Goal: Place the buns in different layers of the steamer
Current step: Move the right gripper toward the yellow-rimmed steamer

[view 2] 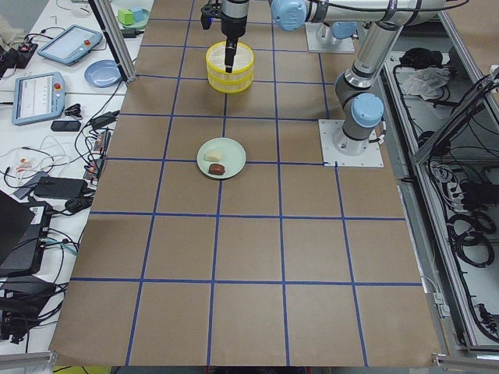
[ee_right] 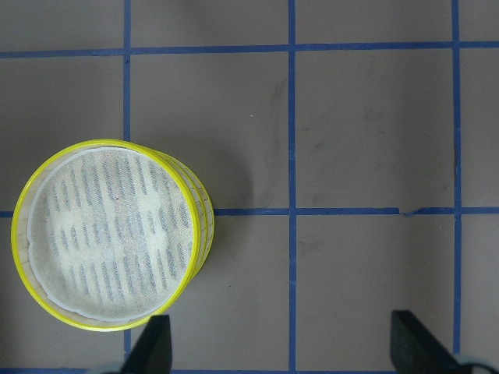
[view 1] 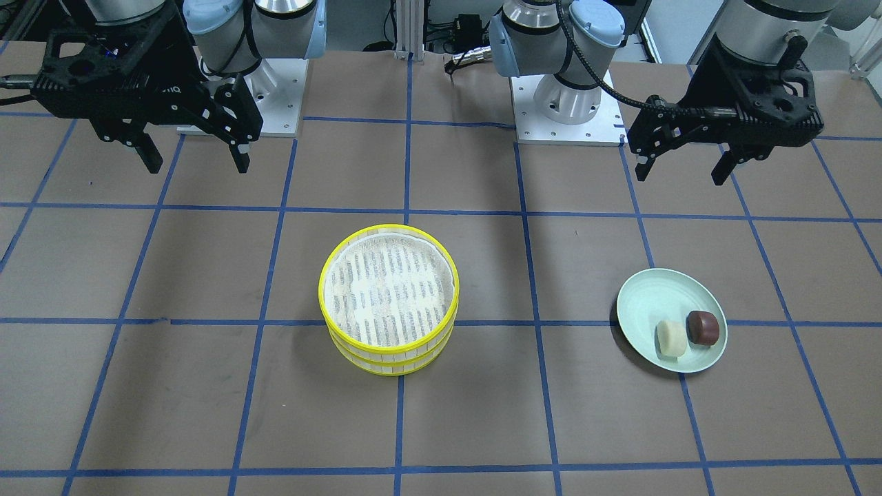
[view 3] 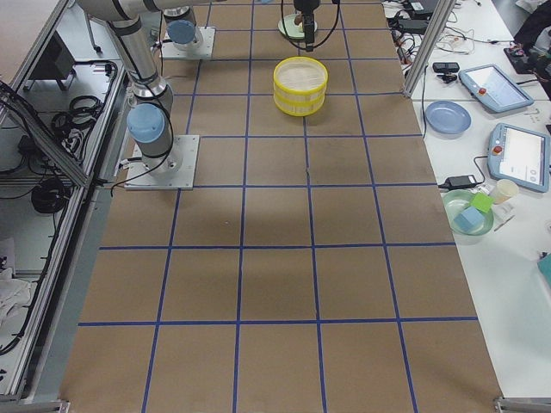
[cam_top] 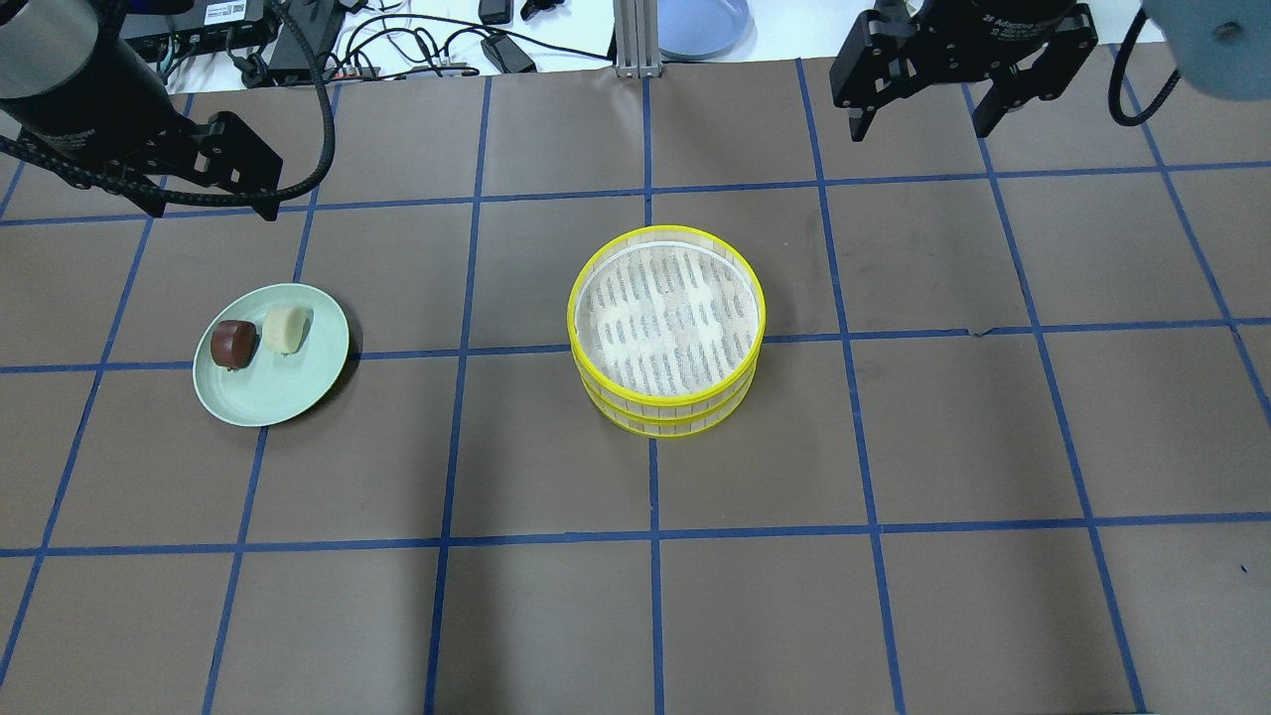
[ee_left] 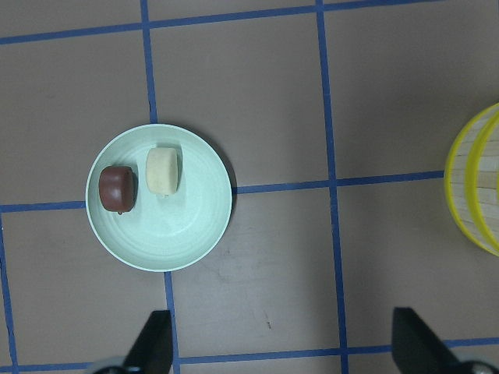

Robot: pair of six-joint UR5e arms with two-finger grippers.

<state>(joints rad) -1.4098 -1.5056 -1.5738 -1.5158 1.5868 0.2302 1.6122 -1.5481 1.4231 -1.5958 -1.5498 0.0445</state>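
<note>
Two steamer layers stand stacked mid-table; the upper layer (view 1: 389, 289) (cam_top: 667, 316) (ee_right: 109, 241) shows an empty white cloth bottom, and the lower layer (view 1: 386, 364) (cam_top: 660, 422) shows only its side. A cream-white bun (view 1: 672, 339) (cam_top: 284, 328) (ee_left: 162, 171) and a dark reddish-brown bun (view 1: 703, 326) (cam_top: 232, 344) (ee_left: 117, 189) lie side by side on a pale green plate (view 1: 651, 296) (cam_top: 288, 392) (ee_left: 179, 234). My left gripper (view 1: 682, 172) (cam_top: 211, 211) (ee_left: 284, 347) is open, empty, high behind the plate. My right gripper (view 1: 196, 165) (cam_top: 918, 131) (ee_right: 282, 347) is open, empty, high and away from the steamer.
The table is brown paper with a blue tape grid. The arm bases (view 1: 565, 103) (view 1: 269, 96) stand at the robot's edge. A blue dish (cam_top: 700, 25), cables and tablets (view 3: 521, 155) lie on the white side bench beyond the far edge.
</note>
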